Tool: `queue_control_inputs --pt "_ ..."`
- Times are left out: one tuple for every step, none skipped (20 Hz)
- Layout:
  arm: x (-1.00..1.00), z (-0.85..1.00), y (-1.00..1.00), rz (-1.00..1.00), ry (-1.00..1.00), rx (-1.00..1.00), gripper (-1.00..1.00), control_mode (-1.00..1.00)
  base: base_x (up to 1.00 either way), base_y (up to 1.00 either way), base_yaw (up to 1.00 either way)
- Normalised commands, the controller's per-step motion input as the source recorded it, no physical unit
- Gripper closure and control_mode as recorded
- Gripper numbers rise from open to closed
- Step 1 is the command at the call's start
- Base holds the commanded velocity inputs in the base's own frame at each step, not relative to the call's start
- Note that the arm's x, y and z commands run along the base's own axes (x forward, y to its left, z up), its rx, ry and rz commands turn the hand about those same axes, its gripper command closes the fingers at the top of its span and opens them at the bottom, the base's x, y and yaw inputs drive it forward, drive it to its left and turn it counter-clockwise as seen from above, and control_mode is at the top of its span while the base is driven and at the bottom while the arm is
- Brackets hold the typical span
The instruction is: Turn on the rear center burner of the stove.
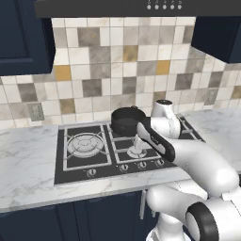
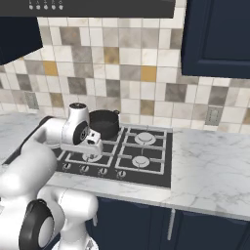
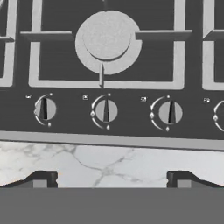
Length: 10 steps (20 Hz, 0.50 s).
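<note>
The stove is a black glass cooktop set into a marble counter, with wire grates and silver burners. Its knob row runs along the front edge. In the hand view three knobs show in full: a left knob, a middle knob and a right knob. A silver burner lies just beyond them. My gripper hangs open over the counter's front edge, pointing down at the knob row and touching nothing. From the right base view the gripper hovers above the stove's left-centre front.
A black pot sits on the rear centre burner, close behind my wrist; the pot is also in the right base view. A range hood hangs overhead and dark cabinets flank it. Marble counter spreads on both sides.
</note>
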Motion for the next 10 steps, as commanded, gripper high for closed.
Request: queue_control_inputs --pt "0.04 -0.34 0.02 0.0 0.0 0.0 -1.0 -1.0 0.0 0.0 0.0" --pt "0.06 -0.31 0.05 0.0 0.0 0.0 -1.0 -1.0 0.0 0.0 0.0" --pt "0.09 -0.29 0.09 0.0 0.0 0.0 -1.0 -1.0 0.0 0.0 0.0" --pt "0.14 -0.26 0.12 0.0 0.0 -0.01 -1.0 -1.0 0.0 0.0 0.0" --pt "0.19 -0.27 0.17 0.0 0.0 -0.03 -1.0 -1.0 0.0 0.0 0.0" --pt "0.21 -0.23 0.14 0.0 0.02 -0.01 -1.0 -1.0 0.0 0.0 0.0" --pt "0.19 -0.27 0.17 0.0 0.01 -0.03 -1.0 -1.0 0.0 0.0 0.0" --pt "0.24 -0.24 0.14 0.0 0.03 -0.01 -1.0 -1.0 0.0 0.0 0.0" --pt "0.24 -0.23 0.12 0.0 0.03 0.0 -1.0 -1.0 0.0 0.0 0.0" --pt "0.26 -0.29 0.12 0.0 0.01 0.0 -1.0 -1.0 0.0 0.0 0.0"
